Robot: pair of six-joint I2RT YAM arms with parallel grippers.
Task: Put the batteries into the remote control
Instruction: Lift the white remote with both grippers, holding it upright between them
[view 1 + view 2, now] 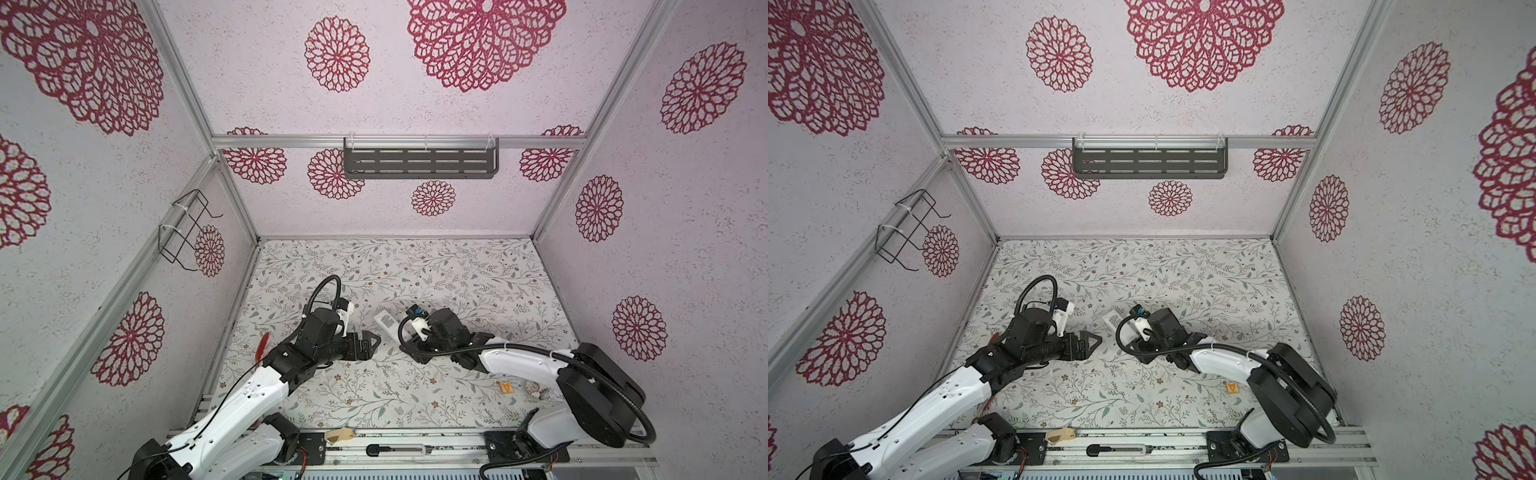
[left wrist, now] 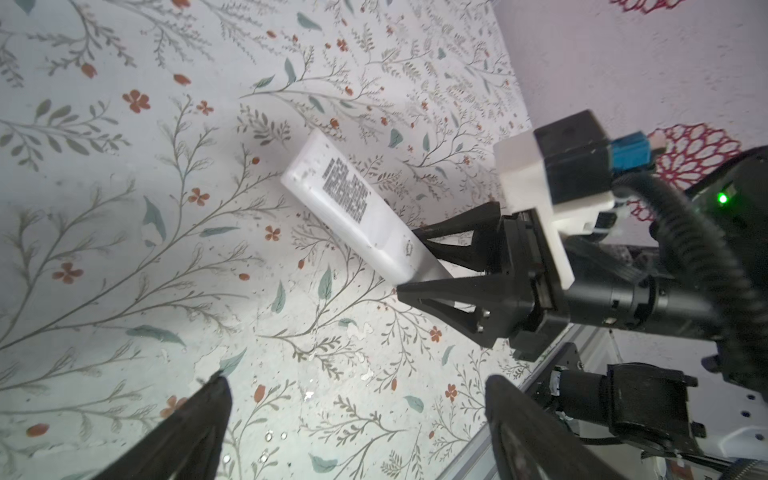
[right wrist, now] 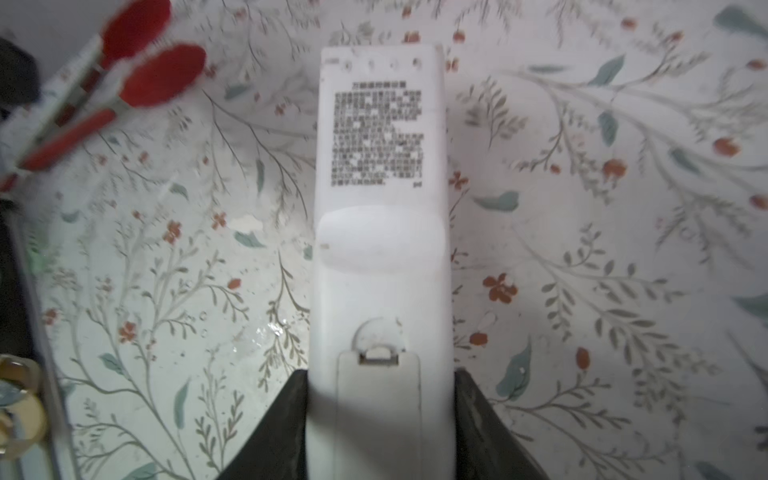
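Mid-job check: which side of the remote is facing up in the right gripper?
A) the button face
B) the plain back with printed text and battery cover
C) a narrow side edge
B: the right gripper is shut on the remote control, and the printed label and the battery cover face the wrist camera, with no buttons showing.

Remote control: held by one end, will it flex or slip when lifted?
Probably stiff: the remote control is a straight plastic bar. Smooth sides may slip; the right pincer grips only one end, so it could pivot.
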